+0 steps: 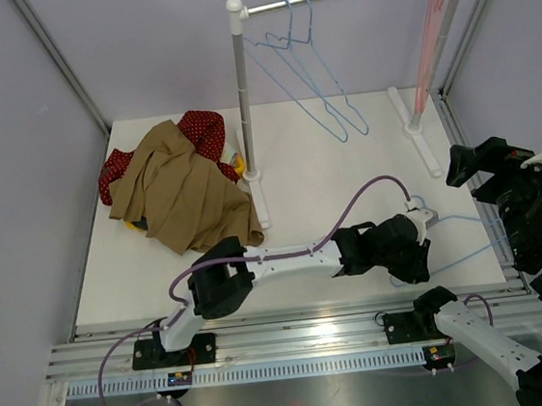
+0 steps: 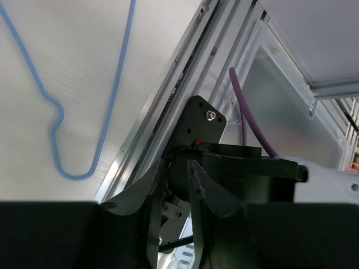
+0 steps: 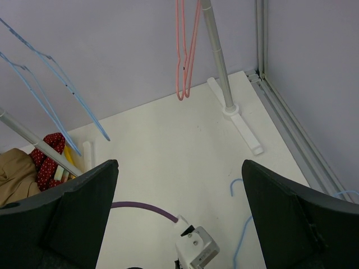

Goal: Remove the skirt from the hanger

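The tan skirt lies crumpled on the table at the back left, off any hanger; its edge also shows in the right wrist view. A bare light-blue wire hanger lies flat at the front right, also seen from the left wrist and right wrist. My left gripper is stretched across the front to that hanger's left end. Its jaws stand a narrow gap apart with nothing between them. My right gripper hovers at the right edge, wide open and empty.
A red polka-dot garment lies under the skirt. The clothes rack's left pole stands mid-table with two blue hangers on the bar and pink hangers by the right pole. The metal frame rail runs along the table's front edge.
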Available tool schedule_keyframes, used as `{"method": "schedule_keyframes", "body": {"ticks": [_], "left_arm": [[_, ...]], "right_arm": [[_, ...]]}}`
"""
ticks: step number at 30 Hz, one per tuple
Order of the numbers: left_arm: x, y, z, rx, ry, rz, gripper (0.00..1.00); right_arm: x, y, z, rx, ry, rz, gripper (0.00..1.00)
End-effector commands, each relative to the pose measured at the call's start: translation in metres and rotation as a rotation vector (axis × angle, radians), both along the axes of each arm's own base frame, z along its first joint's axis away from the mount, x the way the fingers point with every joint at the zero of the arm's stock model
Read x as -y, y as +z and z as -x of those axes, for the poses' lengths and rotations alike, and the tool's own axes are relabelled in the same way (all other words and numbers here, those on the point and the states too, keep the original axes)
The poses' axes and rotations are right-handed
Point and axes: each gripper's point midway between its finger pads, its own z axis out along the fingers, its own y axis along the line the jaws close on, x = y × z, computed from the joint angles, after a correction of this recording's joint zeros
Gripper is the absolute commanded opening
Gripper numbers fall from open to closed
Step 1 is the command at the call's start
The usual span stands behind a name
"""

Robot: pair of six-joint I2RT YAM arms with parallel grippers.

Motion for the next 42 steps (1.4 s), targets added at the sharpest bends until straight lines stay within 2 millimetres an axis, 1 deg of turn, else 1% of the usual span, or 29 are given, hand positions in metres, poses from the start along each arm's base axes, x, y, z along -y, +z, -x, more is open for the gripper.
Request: {"method": "schedule_keyframes", "body": {"ticks": [1,2,3,4,5,6,7,8,12,14,22,28,32,33,35,36,38,39,40,41,42], "left_arm": [[0.015,-0.002,-0.01,-0.036,0.07,0.025,0.2],[0.015,-0.013,-0.017,-0.023,0.117,-0.002,0.17],[0.013,-0.024,-0.021,-0.025,0.139,-0.032,0.13],[0.012,-0.029,-0.024,-0.028,0.165,-0.046,0.11],[0.011,-0.041,-0.029,-0.021,0.199,-0.072,0.09],[0.009,-0.046,-0.031,-0.026,0.214,-0.093,0.08],[0.009,-0.05,-0.03,-0.037,0.223,-0.104,0.02],[0.009,-0.054,-0.036,-0.024,0.248,-0.115,0.0],[0.01,-0.067,-0.04,-0.019,0.267,-0.142,0.0],[0.007,-0.072,-0.043,-0.011,0.284,-0.159,0.0],[-0.014,-0.096,-0.057,-0.001,0.358,-0.258,0.0],[-0.033,-0.116,-0.055,-0.009,0.369,-0.34,0.0],[-0.055,-0.129,-0.049,-0.016,0.38,-0.391,0.0],[-0.068,-0.134,-0.045,-0.019,0.38,-0.413,0.0],[-0.084,-0.142,-0.038,-0.023,0.382,-0.448,0.0],[-0.103,-0.148,-0.029,-0.024,0.38,-0.485,0.0],[-0.124,-0.152,-0.021,-0.011,0.392,-0.524,0.0],[-0.139,-0.157,-0.016,-0.013,0.406,-0.553,0.0],[-0.162,-0.161,-0.005,-0.003,0.406,-0.592,0.0],[-0.179,-0.165,0.003,-0.004,0.407,-0.627,0.0],[-0.191,-0.168,0.015,-0.011,0.414,-0.65,0.0]], "right_arm": [[0.001,-0.001,-0.001,0.002,-0.014,-0.018,1.0],[0.001,-0.001,-0.001,0.002,-0.011,-0.018,0.99],[0.0,-0.002,-0.001,0.0,-0.011,-0.018,0.99],[0.0,-0.002,-0.001,0.002,-0.012,-0.022,0.99],[0.0,-0.003,-0.001,-0.001,-0.007,-0.02,1.0],[-0.002,-0.004,-0.002,-0.002,-0.004,-0.023,1.0],[-0.002,-0.004,-0.003,-0.002,-0.001,-0.025,0.99],[-0.003,-0.006,-0.003,-0.006,0.003,-0.026,0.99],[-0.007,-0.011,-0.006,-0.013,0.013,-0.032,0.99],[-0.007,-0.012,-0.006,-0.013,0.016,-0.034,0.99],[-0.009,-0.014,-0.009,-0.012,0.02,-0.032,0.99],[-0.009,-0.016,-0.01,-0.013,0.021,-0.029,1.0],[-0.008,-0.015,-0.008,-0.006,0.015,-0.032,0.99],[-0.008,-0.015,-0.008,-0.007,0.017,-0.03,0.99],[-0.008,-0.015,-0.007,-0.006,0.017,-0.03,1.0],[-0.007,-0.014,-0.007,-0.005,0.015,-0.029,0.99],[-0.007,-0.014,-0.007,-0.005,0.015,-0.029,1.0],[-0.007,-0.014,-0.007,-0.003,0.014,-0.028,0.99],[-0.007,-0.014,-0.007,-0.002,0.014,-0.027,1.0],[-0.007,-0.013,-0.007,-0.001,0.016,-0.029,0.99],[-0.007,-0.013,-0.007,0.001,0.016,-0.032,1.0]]}}
